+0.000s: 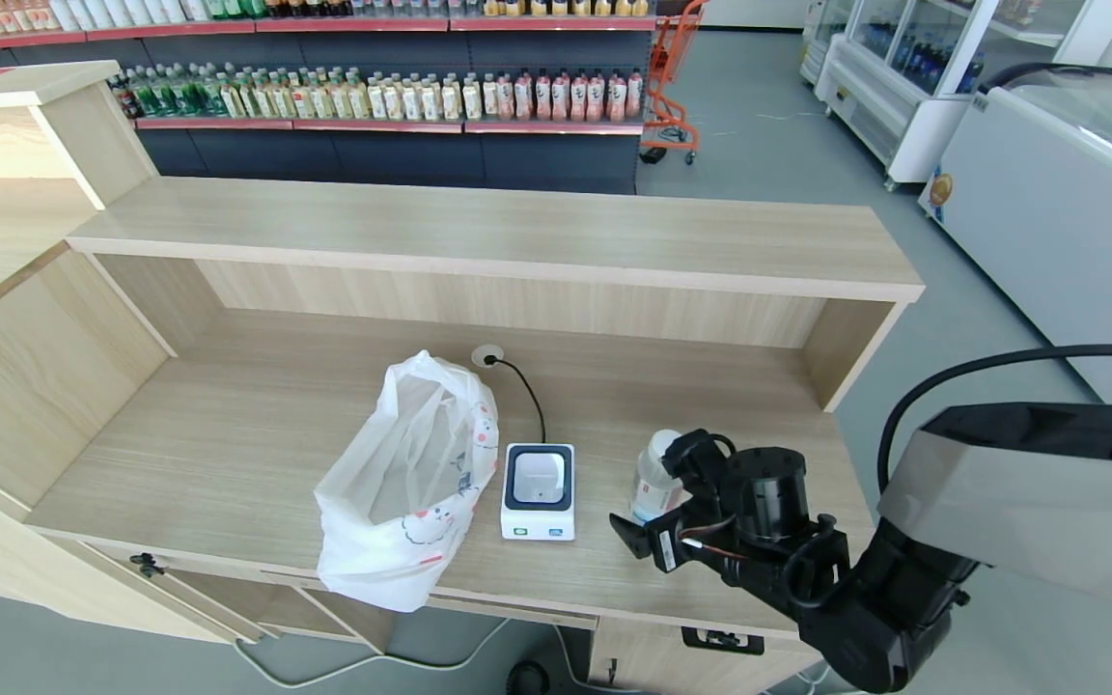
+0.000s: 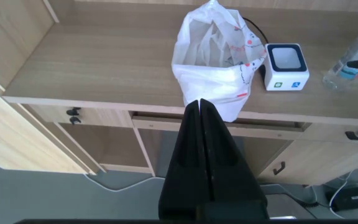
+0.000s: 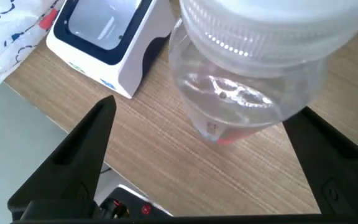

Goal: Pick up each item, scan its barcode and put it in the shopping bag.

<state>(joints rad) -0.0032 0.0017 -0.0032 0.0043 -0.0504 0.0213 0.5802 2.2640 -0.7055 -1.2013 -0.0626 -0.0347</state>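
A clear plastic bottle [image 1: 653, 475] with a white cap stands upright on the wooden counter [image 1: 228, 434], to the right of the white barcode scanner [image 1: 539, 489]. My right gripper [image 1: 657, 492] is open around the bottle, with one finger on either side of it. The right wrist view shows the bottle [image 3: 247, 87] between those spread fingers [image 3: 79, 162], and the scanner [image 3: 104, 28] just beyond. A white shopping bag [image 1: 411, 483] stands open to the left of the scanner. My left gripper [image 2: 201, 109] is shut on nothing, held up in front of the counter and above the bag's level.
The scanner's black cable [image 1: 525, 386] runs back to a grommet [image 1: 487, 355]. A raised shelf [image 1: 479, 232] and side walls enclose the counter on three sides. Bare counter lies left of the bag. Drink shelves [image 1: 382, 97] and freezers [image 1: 1048, 193] stand behind.
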